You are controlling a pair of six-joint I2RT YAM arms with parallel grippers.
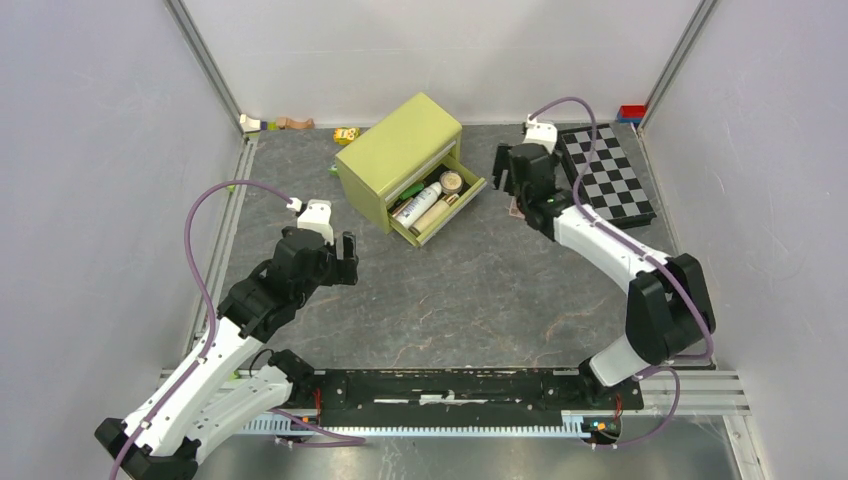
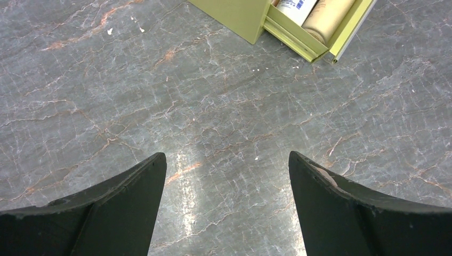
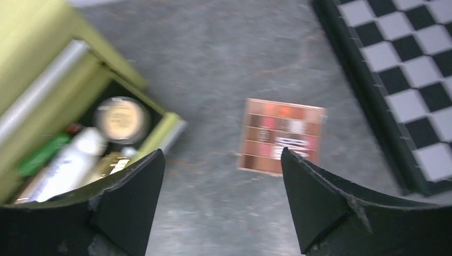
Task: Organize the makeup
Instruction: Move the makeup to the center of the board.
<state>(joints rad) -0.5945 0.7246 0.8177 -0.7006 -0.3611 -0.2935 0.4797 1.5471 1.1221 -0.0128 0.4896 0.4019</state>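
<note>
An olive-green box [image 1: 400, 150] has its drawer [image 1: 447, 212] pulled out, with makeup inside. The drawer holds a white bottle [image 3: 69, 160], a round tan compact [image 3: 121, 119] and a green stick [image 3: 42, 154]. A pink-brown eyeshadow palette [image 3: 281, 136] lies flat on the table between the drawer and the board. My right gripper [image 3: 221, 160] hovers open above the table just short of the palette, with nothing between its fingers. My left gripper [image 2: 226, 160] is open over bare table, below and left of the drawer corner [image 2: 309, 37]. A white bottle [image 2: 296, 5] and a tan tube [image 2: 328, 16] show in that corner.
A black-and-white chequered board [image 1: 605, 172] lies at the back right, close beside the palette. Small toys [image 1: 275, 124] and a yellow block [image 1: 346, 135] sit along the back wall, and coloured blocks [image 1: 630, 113] in the back right corner. White walls enclose the grey marbled table [image 1: 470, 290].
</note>
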